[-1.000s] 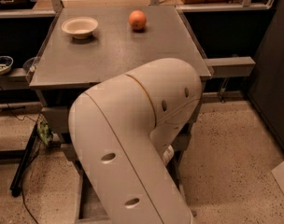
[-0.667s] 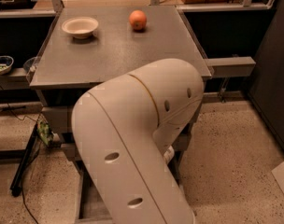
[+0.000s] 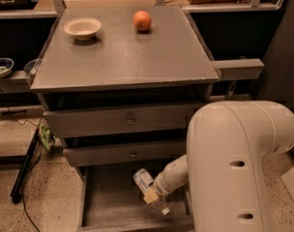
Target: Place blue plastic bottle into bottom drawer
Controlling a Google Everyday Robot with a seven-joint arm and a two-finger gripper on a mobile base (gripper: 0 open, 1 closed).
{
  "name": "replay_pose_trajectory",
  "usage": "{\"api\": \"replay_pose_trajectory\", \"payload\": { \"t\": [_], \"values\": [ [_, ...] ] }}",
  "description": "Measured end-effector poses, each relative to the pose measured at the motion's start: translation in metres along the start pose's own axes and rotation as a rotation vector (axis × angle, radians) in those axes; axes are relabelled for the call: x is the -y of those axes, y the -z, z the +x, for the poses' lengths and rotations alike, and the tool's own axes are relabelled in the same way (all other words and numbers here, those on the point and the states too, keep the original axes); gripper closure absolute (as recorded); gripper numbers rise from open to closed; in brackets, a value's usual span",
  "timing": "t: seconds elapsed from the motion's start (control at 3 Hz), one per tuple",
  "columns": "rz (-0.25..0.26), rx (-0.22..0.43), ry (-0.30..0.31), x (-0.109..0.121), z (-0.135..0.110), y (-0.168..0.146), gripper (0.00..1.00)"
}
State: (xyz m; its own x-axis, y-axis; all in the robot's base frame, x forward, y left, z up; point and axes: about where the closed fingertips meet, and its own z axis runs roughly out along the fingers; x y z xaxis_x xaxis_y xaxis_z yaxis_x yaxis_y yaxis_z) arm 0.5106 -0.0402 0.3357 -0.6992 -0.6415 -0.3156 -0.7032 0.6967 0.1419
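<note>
The gripper (image 3: 150, 192) reaches low into the open bottom drawer (image 3: 108, 199), its fingers pinching the blue plastic bottle (image 3: 143, 179), tilted just above the drawer floor, probably ready for release. An orange (image 3: 142, 21) and a bowl (image 3: 82, 28) sit on the worktop (image 3: 127, 57).

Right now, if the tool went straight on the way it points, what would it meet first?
Probably the blue plastic bottle, right at the tool inside the open bottom drawer. Past it lies the drawer's grey floor, though depth is unclear.
</note>
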Motion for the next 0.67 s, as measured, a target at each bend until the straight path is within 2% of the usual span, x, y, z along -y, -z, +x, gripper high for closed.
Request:
{"api": "replay_pose_trajectory", "payload": {
  "t": [0.33,0.67],
  "values": [
    [-0.002,-0.028,-0.009,0.0101,-0.0048,-0.0158,1.00],
    [-0.002,-0.028,-0.009,0.0101,-0.0048,-0.0158,1.00]
  ]
}}
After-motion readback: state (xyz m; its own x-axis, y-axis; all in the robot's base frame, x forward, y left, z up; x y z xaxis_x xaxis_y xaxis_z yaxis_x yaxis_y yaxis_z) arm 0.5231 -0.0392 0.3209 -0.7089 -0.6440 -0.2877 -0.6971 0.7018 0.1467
